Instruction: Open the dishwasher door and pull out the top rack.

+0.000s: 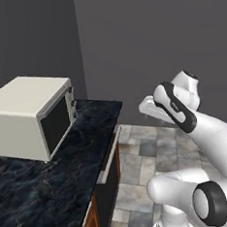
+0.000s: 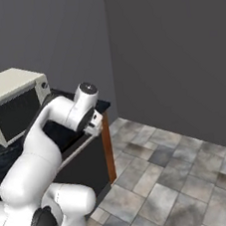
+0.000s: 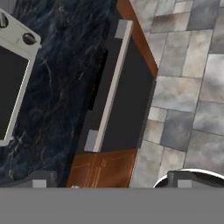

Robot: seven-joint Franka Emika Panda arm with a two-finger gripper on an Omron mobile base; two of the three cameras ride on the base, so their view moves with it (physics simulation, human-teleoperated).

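We are looking down along the hand at the large flat black dishwasher door (image 3: 127, 105), a smooth matte panel sitting closed under the counter edge, running from about 12 o'clock to 6 o'clock through the middle of the hand view. Its long pale grey bar handle (image 3: 109, 85) is lying along the door's upper edge, with a squarish mount at each end. The two-finger gripper (image 3: 111, 183) is hanging above the door with its jaws spread wide and nothing between them; the two dark finger tips (image 3: 39, 179) are showing at 7 and 5 o'clock, cut off by the bottom of the view.

At 9 o'clock the glossy dark blue-black marble countertop (image 3: 61, 87) with white veining is carrying the boxy beige microwave (image 1: 30, 115), whose dark glass front is partly cropped in the hand view. Brown wooden cabinet fronts (image 3: 103, 168) are flanking the door. Mottled grey stone floor tiles (image 3: 188, 87) are spreading toward 3 o'clock.

In the right base view the white arm is hiding much of the door.
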